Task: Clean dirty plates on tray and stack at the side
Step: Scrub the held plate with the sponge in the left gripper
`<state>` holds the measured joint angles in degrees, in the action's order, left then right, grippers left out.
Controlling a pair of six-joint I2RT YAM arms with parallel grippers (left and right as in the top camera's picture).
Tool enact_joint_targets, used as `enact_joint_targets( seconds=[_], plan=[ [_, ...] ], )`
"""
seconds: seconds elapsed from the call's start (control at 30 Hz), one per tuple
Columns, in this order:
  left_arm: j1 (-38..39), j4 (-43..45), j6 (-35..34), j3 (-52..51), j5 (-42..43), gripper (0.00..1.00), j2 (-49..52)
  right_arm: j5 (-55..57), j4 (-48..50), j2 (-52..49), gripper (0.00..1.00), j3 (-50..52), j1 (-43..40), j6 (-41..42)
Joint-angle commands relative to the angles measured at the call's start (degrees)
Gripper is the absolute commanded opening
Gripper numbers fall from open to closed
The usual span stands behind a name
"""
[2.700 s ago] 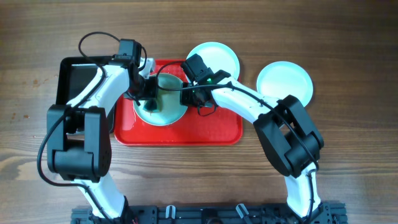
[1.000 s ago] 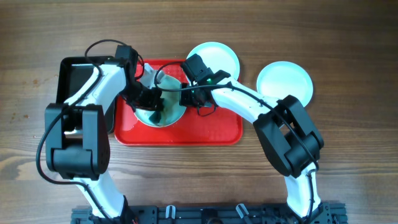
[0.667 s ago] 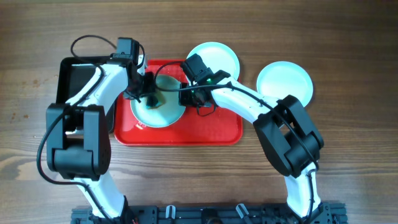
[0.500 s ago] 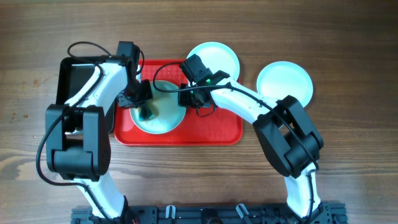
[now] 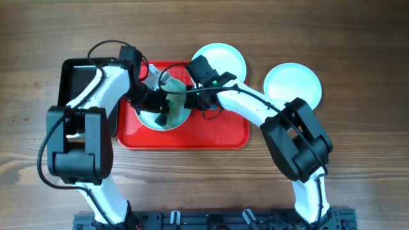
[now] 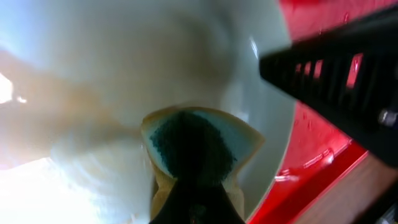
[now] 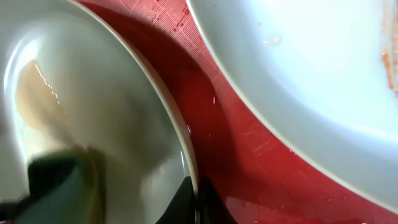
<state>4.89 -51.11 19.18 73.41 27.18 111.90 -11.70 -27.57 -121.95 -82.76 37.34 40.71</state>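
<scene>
A pale mint plate is held tilted over the red tray. My left gripper is shut on a yellow sponge with a teal scrub face and presses it on the plate's inside. My right gripper is shut on this plate's right rim; the sponge shows at the lower left of the right wrist view. A second plate overlaps the tray's far right corner and has an orange smear. A third plate lies on the table at the right.
A black glossy tray stands against the red tray's left side, under my left arm. The wooden table surrounds everything. The right gripper's dark body crosses the left wrist view close above the plate.
My left gripper has rubbed the sponge back and forth across the held plate; in the last half second it moved from the left to the lower middle. The right gripper kept its hold.
</scene>
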Motion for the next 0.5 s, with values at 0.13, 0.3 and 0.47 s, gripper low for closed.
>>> enact_joint_targets(
  seconds=[0.13, 0.3, 0.47],
  plan=[
    [0.15, 14.53, -26.97, -0.33, -27.04, 0.04, 0.79, 1.42, -0.07, -1.40, 0.04, -0.48, -0.35, 0.63],
    [0.15, 7.56, -39.63, -0.33, -40.09, 0.04, 0.79, 1.42, -0.07, -1.40, 0.04, -0.48, -0.35, 0.61],
    [0.15, -3.82, -31.04, -0.33, -29.77, 0.04, 0.79, 1.42, 0.13, -1.40, 0.04, -0.48, -0.35, 0.66]
  ],
)
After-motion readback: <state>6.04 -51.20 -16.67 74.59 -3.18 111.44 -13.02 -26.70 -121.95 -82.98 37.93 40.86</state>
